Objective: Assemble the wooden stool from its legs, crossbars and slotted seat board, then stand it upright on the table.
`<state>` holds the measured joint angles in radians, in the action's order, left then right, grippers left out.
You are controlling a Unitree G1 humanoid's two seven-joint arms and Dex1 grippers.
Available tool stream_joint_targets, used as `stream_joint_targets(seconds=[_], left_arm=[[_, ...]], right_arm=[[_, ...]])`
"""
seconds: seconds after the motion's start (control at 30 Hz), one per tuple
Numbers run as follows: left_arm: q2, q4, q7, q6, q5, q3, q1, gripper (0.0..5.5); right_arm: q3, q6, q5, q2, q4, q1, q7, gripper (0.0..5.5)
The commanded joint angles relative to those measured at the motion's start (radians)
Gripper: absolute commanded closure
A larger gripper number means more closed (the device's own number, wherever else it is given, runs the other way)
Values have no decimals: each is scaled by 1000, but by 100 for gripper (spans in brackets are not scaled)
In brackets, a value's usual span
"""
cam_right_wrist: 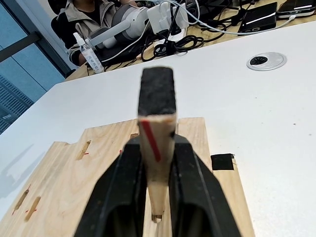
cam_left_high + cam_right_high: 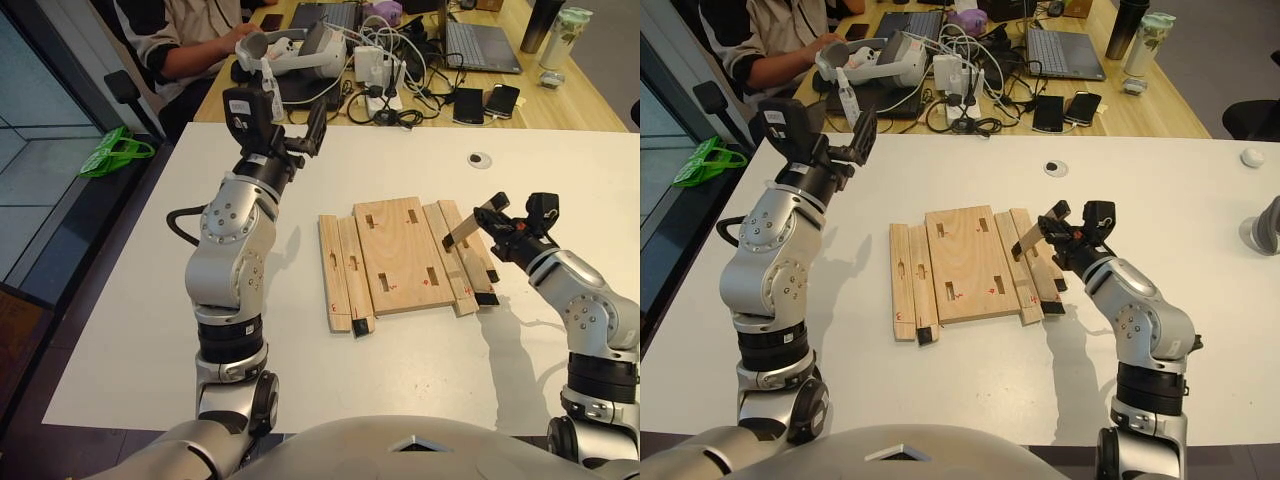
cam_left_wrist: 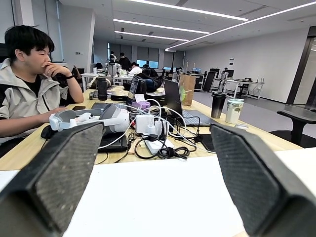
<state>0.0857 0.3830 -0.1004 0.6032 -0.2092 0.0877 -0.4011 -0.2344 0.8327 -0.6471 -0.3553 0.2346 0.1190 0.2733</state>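
A white table (image 2: 120, 330) is seen, with the slotted seat board (image 2: 400, 255) laid flat near its middle. Two wooden pieces (image 2: 343, 272) are laid side by side against the board's edge at 9 o'clock. More pieces (image 2: 452, 262) are laid at 3 o'clock, some with black ends. The left gripper (image 2: 293, 115) is held raised over the table at about 10 o'clock from the board, its fingers (image 3: 64, 182) spread wide with nothing between them. At 3 o'clock, above the right-hand pieces, the right gripper (image 1: 157, 153) is clamped on a black-tipped wooden bar (image 1: 157, 126). The bar is held tilted, with its black tip toward the board.
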Motion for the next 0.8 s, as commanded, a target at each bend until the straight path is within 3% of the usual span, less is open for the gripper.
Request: stream_joint_targets(seconds=[0.03, 0.2, 0.43, 0.8], left_arm=[[-22, 13, 37, 5, 1, 2, 12, 153], [-54, 19, 89, -14, 17, -7, 26, 153], [-70, 15, 122, -23, 25, -6, 32, 153], [-58, -3, 122, -52, 53, -25, 26, 153]], right_arm=[[3, 63, -4, -20, 39, -22, -12, 512], [58, 34, 99, -53, 56, -29, -37, 512], [61, -1, 172, 32, 39, -49, -144, 512], [233, 15, 241, -48, 52, -110, -22, 512]])
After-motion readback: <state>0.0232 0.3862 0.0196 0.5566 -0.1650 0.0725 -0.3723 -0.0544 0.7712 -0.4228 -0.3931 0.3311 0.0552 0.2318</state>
